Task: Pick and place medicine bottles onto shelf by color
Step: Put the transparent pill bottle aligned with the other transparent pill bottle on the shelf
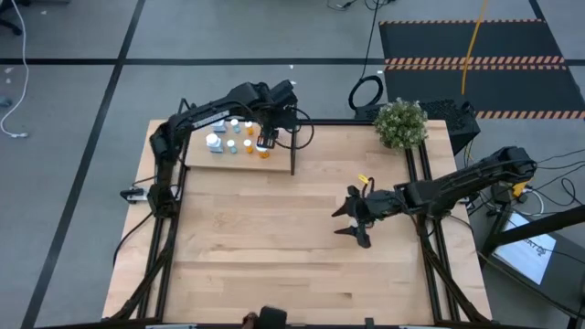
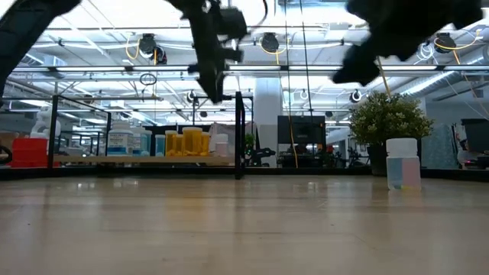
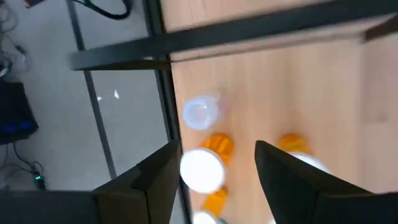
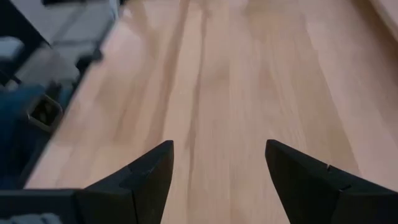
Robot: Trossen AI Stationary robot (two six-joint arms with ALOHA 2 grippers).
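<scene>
The medicine bottles (image 1: 236,135) stood clustered on the shelf (image 1: 196,157) in the upper left of the high view, white and pale blue ones toward the left, orange ones (image 1: 260,149) toward the right, which I judged to be the colour grouping the task asks for. One more bottle, white-capped with pale contents (image 2: 403,163), stood alone on the tabletop (image 1: 274,247) at the right of the low view, not yet shelved.

My left gripper (image 1: 267,139) hung over the orange end of the row. In my left wrist view its fingers (image 3: 155,180) were parted either side of a white-capped bottle (image 3: 202,169) without touching it, and I held nothing. I judged that I was moving away from the shelf, with nothing to add.

My right gripper (image 1: 355,217) hovered over the lone bottle right of centre in the high view, its fingers (image 4: 143,177) spread wide and empty, with only planks between them. It seemed placed to wait clear of the shelf.

A small potted plant (image 1: 400,122) sat at the table's upper right edge.
</scene>
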